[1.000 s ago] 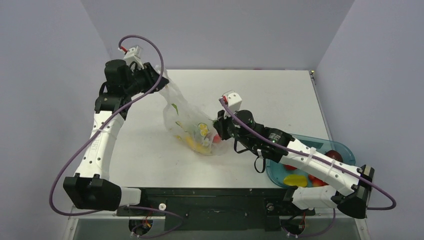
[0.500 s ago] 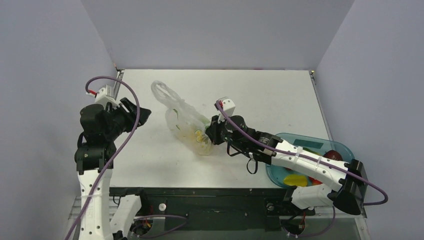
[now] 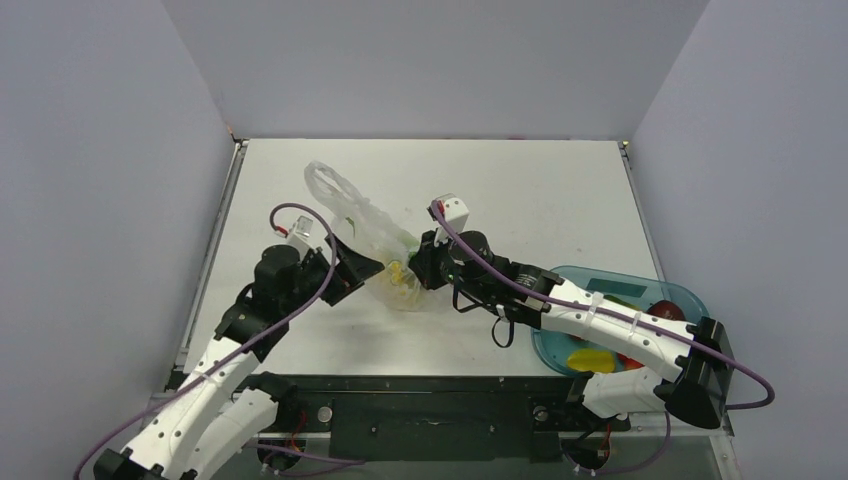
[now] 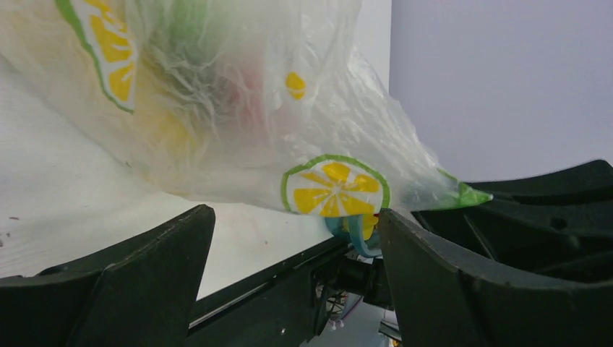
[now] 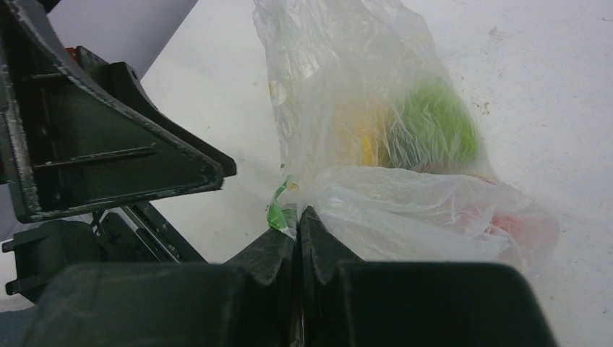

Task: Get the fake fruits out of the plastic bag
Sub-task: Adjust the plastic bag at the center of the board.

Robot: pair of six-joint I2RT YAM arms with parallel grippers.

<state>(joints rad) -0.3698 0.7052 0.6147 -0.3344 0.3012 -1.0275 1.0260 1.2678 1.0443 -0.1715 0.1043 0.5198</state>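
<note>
**Right pinches bag (image 3: pixel 362 222), left gapes**

Your right end effector (image 5: pixel 298 217) is clamped on the bag's film. Your left end effector (image 4: pixel 295 217) is spread wide, empty, beside it. The bag lies on the counter (image 3: pixel 540 200), fruits (image 5: pixel 432 130) inside.

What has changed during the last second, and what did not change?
The left tool let go of the top of the plastic bag, pulled back to the left, then came in low beside the bag's full end, where it is now open. The freed top sagged. The right tool stays shut on the film and shifted only slightly left. The teal tray did not move.
</note>
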